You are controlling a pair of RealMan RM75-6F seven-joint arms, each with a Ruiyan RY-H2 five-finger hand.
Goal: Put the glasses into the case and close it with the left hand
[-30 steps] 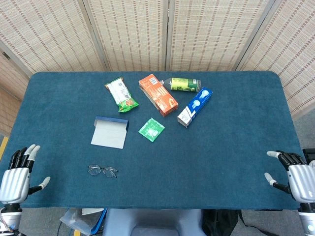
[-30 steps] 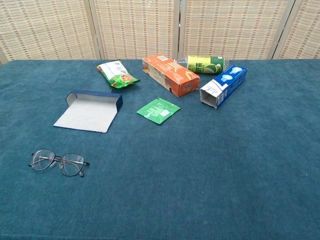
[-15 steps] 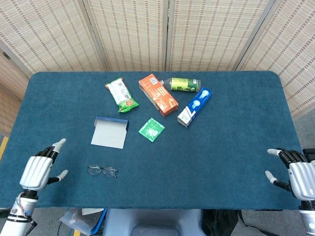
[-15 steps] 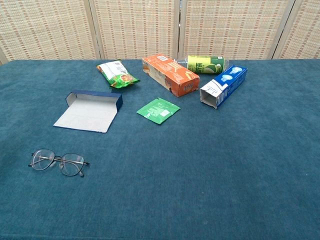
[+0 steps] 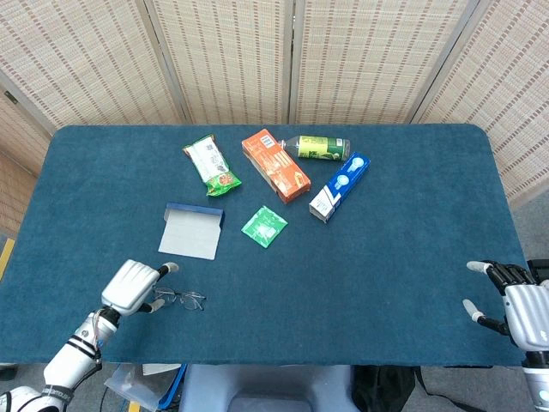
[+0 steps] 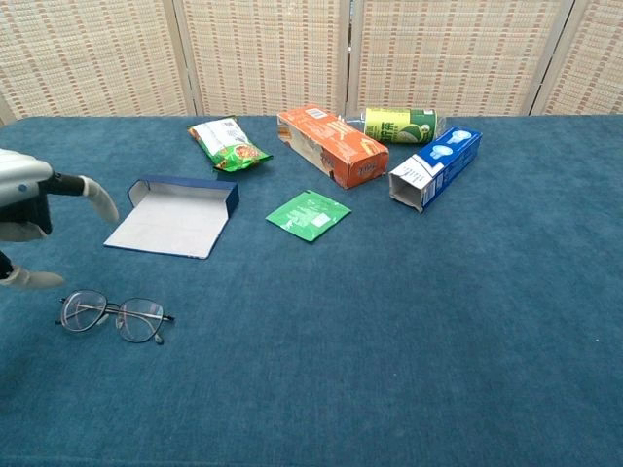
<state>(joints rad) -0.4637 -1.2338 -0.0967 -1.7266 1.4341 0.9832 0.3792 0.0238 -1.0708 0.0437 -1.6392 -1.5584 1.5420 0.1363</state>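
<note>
Silver left hand (image 5: 131, 287) hovers, fingers apart, just beside the glasses (image 5: 180, 298).

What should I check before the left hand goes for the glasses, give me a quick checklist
1. Glasses lie flat on the table, nothing on them: ok.
2. Left hand holds nothing, fingers apart: ok.
3. Left hand sits beside the glasses' left end; it does not touch them: ok.
4. Case lies open, nothing in it: ok.
5. Stretch between glasses and case holds no other item; the green packet lies to the case's right: ok.
6. Right hand stays at the right table edge, out of the way: ok.
</note>
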